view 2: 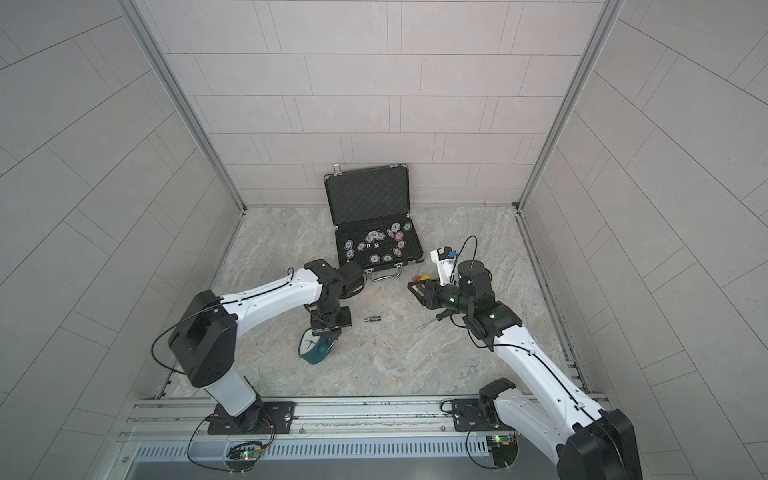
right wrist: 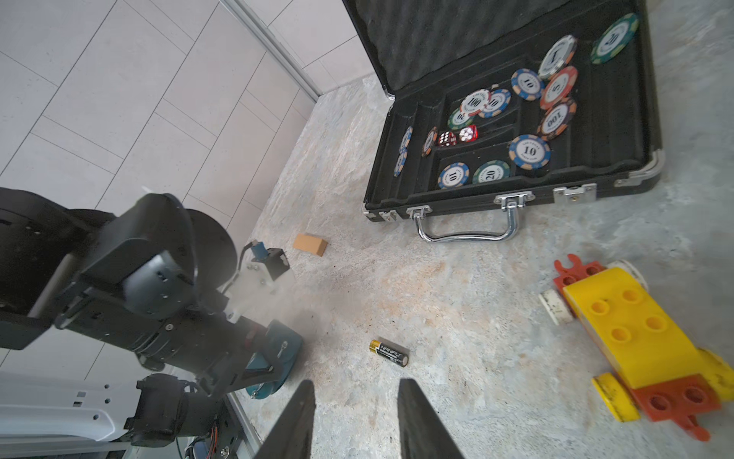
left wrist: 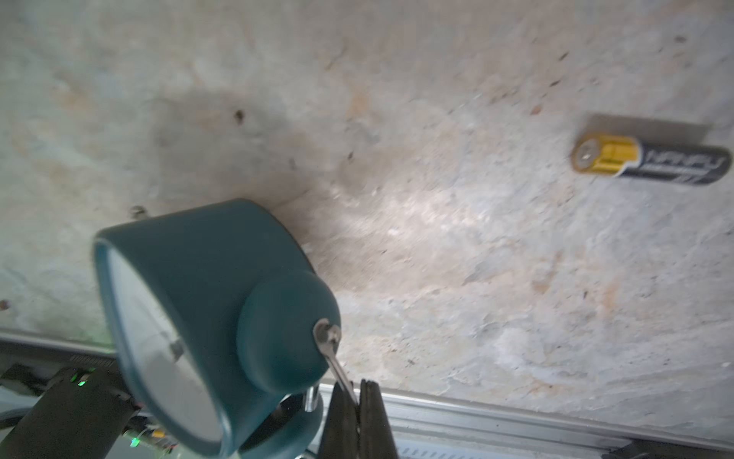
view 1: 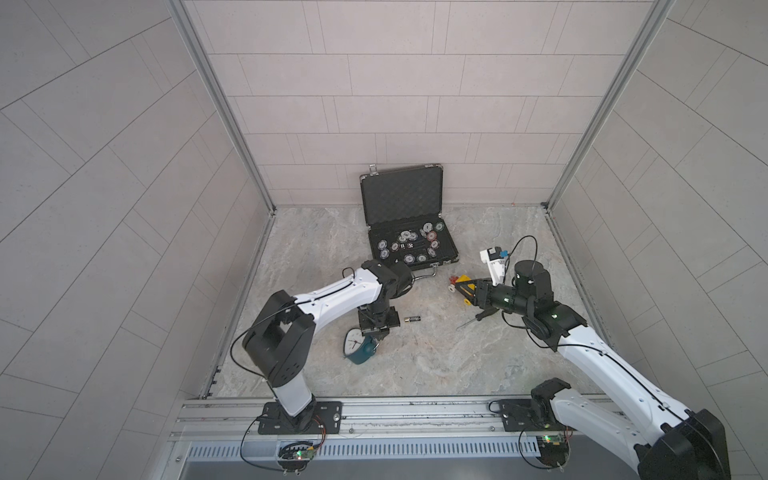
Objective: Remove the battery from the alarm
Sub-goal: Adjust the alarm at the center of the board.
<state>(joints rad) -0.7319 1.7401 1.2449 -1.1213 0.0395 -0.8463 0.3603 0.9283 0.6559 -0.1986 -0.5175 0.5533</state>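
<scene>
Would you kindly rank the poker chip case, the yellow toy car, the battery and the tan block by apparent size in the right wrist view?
1. poker chip case
2. yellow toy car
3. battery and tan block: they look about alike, so I leave them unranked.

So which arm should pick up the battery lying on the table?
Probably right. The right pincer is open and empty, and the battery lies loose just ahead of it. The left pincer is shut on the alarm, holding its metal handle.

Bright, even light; soft shadows; blurred alarm [left wrist: 206, 278] in left wrist view.
</scene>
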